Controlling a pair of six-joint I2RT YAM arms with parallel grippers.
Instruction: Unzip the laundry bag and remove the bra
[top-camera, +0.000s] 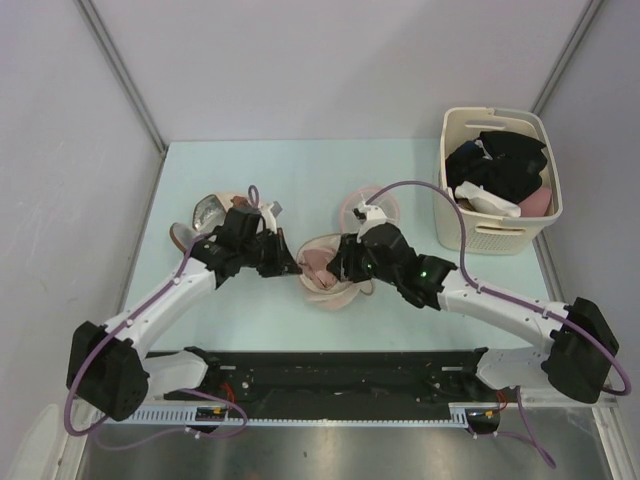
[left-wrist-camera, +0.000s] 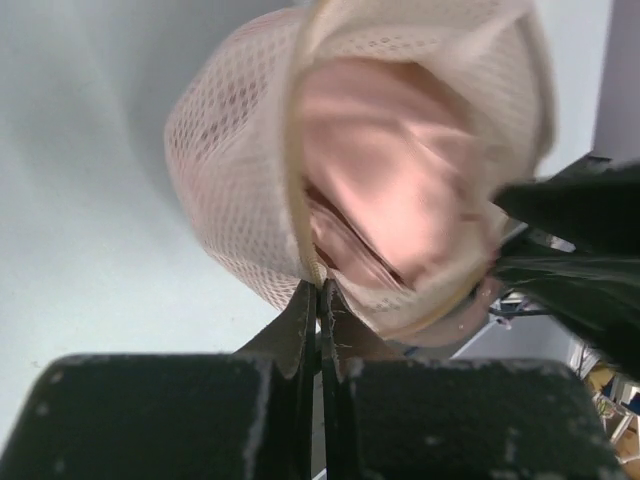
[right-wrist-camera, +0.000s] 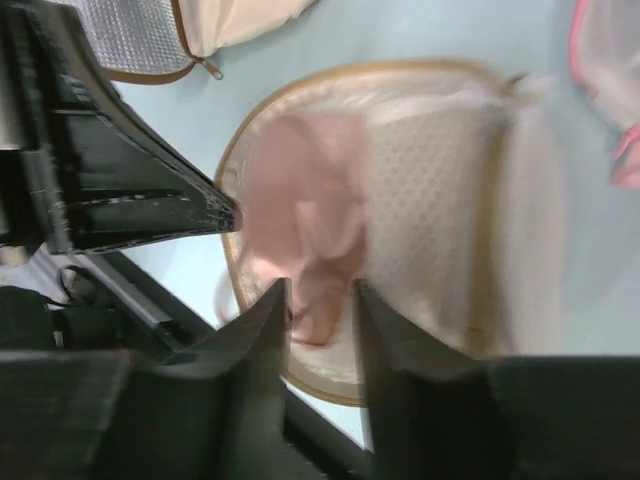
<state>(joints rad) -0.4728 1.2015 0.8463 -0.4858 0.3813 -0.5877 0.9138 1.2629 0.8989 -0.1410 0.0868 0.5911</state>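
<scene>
Clamps the tan-edged rim of the pale pink-cream mesh laundry bag (left-wrist-camera: 230, 170) with the left gripper (left-wrist-camera: 320, 296), jaws pressed together on the edge. Shows the bag unzipped, mouth gaping just ahead of those fingertips, with the soft pale pink fabric bra (left-wrist-camera: 390, 180) bunched inside. Reaches into that mouth from the opposite side with the right gripper (right-wrist-camera: 320, 290), fingers (right-wrist-camera: 265, 340) a little apart and a pink fold between them; cannot tell through the blur whether pinched or merely straddled. Sets the two grippers almost tip to tip, the bag between. Has behind the left gripper a beige dome with silver lining (top-camera: 205, 215), just beyond the right gripper a flat pink disc (top-camera: 375, 205), and farther out past the right wrist a cream plastic basket (top-camera: 495, 238) of black and white clothes (top-camera: 510, 165).
</scene>
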